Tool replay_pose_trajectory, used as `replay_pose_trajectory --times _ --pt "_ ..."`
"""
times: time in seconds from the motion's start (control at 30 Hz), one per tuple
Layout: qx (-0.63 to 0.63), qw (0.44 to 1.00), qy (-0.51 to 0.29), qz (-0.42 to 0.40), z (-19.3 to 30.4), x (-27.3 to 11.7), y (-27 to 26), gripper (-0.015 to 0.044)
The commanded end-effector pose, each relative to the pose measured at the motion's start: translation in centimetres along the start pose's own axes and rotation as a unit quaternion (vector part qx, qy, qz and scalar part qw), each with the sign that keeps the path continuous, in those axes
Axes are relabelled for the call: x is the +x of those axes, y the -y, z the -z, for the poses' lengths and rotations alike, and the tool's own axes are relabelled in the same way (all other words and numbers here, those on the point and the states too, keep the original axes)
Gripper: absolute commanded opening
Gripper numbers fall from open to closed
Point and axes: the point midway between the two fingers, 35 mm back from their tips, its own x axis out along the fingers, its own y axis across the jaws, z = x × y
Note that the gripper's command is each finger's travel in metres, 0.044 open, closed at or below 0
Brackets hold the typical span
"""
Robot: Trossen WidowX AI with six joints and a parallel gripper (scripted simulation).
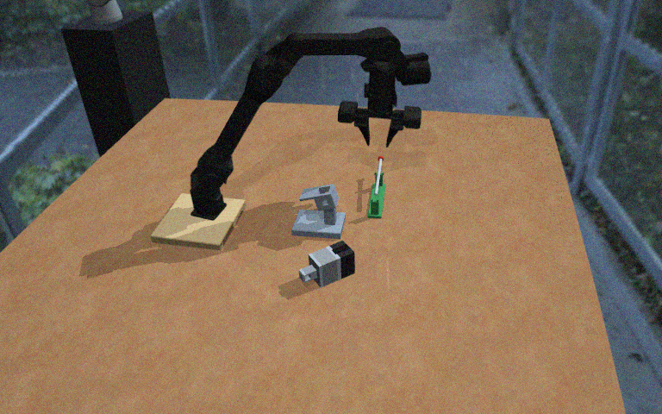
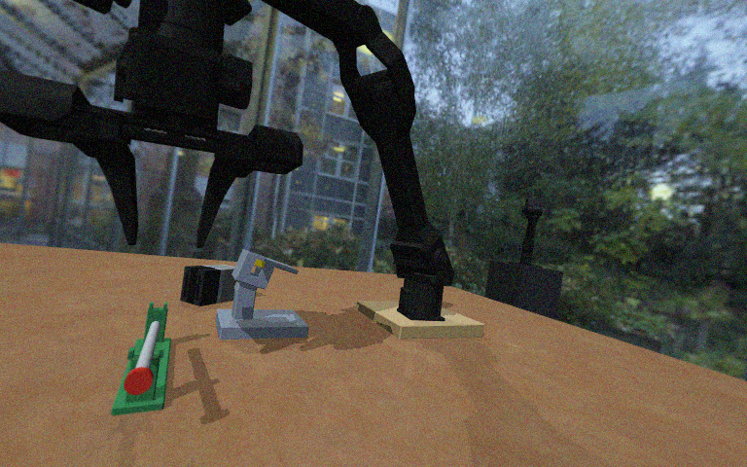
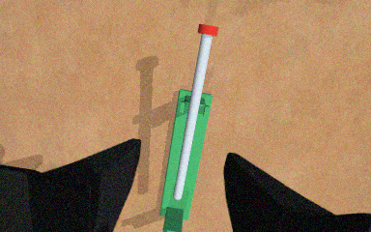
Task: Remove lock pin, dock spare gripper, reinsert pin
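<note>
Lock pin (image 1: 378, 175) (image 2: 146, 352) (image 3: 192, 111): slim, smooth, round white/pale-gray rod w/ a wider red disc head (image 1: 380, 158) (image 2: 138, 380) (image 3: 208, 30); other end rounded. It lies lengthwise on the green stand (image 1: 381, 197) (image 2: 157, 401) (image 3: 198, 140), head overhanging one end, well apart from the gray mount (image 1: 329, 210) (image 2: 262, 328). Black gripper (image 1: 377, 146) (image 2: 165, 245) (image 3: 183, 155) hangs above, approx. half open, w/ nothing btwn its fingers. Spare gripper (image 1: 327, 266) (image 2: 208, 284), gray & black w/ a sq. spigot (image 1: 308, 272), lies on the tabletop (image 1: 439, 316) (image 2: 341, 407) (image 3: 299, 97) near the mount, undocked.
</note>
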Motion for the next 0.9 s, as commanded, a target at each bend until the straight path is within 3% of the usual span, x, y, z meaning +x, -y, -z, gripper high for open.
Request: replay_pose_trajectory --times 0.0,0.17,0.37,0.87 --pt "0.002 1.0 0.002 0.025 1.8 -2.6 0.0 0.018" --pt "0.002 1.0 0.002 0.026 1.9 -1.0 0.2 0.018" --pt "0.002 1.0 0.002 0.025 2.3 4.2 0.4 0.018" --pt "0.002 1.0 0.002 0.026 2.4 6.2 0.6 0.018"
